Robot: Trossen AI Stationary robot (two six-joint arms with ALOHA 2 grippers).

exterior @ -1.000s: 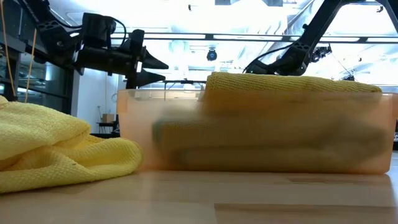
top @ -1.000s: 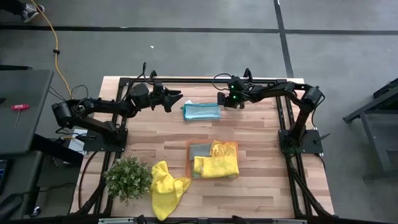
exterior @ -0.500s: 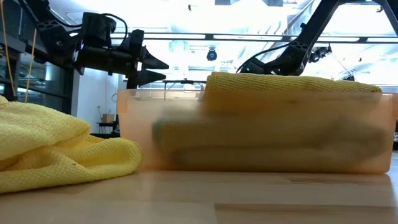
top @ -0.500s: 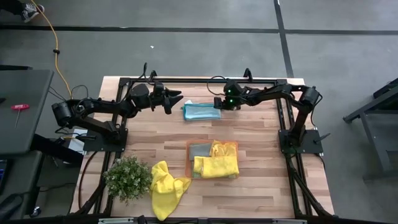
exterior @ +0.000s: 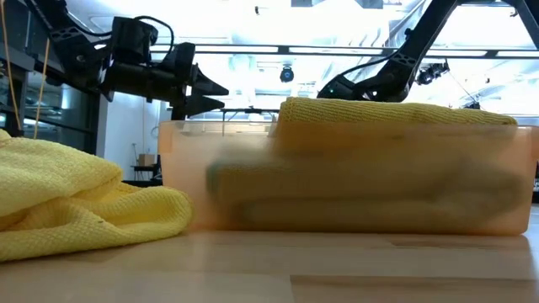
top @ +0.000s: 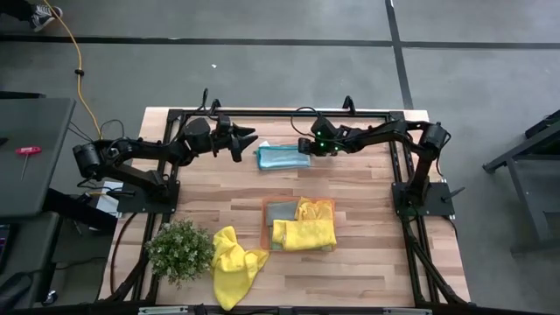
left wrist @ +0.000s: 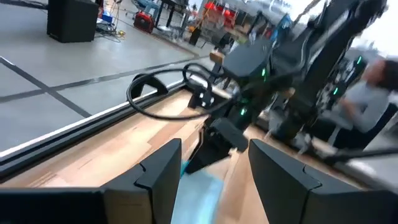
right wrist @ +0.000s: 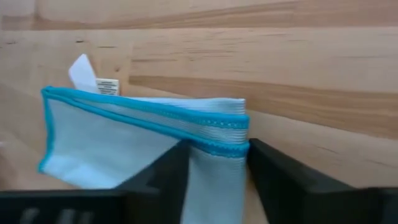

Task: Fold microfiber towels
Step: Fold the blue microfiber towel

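Note:
A light blue towel [top: 283, 157] lies folded on the table's far middle, flat on the wood; a white label [right wrist: 93, 78] sticks out at its far end. My right gripper [top: 303, 149] slants down at the towel's right end. Its fingers stand apart, one over the cloth [right wrist: 158, 180] and one just past the towel's hemmed corner [right wrist: 224, 146]. My left gripper [top: 250, 140] hangs level above the table, left of the towel, open and with nothing in it. It is also in the low view [exterior: 210, 94]. My right gripper comes at the towel's right-end corner [right wrist: 217, 168] slanting down from the table's right. The folded cloth fills the gap between its two fingers. Whether the fingers touch the cloth, I cannot tell. The towel lies flat on the table.
An orange bin [top: 267, 224] at the table's middle holds yellow towels [top: 306, 229] and a grey one [top: 281, 211]. A loose yellow towel [top: 234, 262] lies near the front edge beside a potted plant [top: 180, 249]. Bare wood lies between the blue towel and the bin.
My right gripper has gone a little down at the right end of the light blue towel. The towel has stayed in place.

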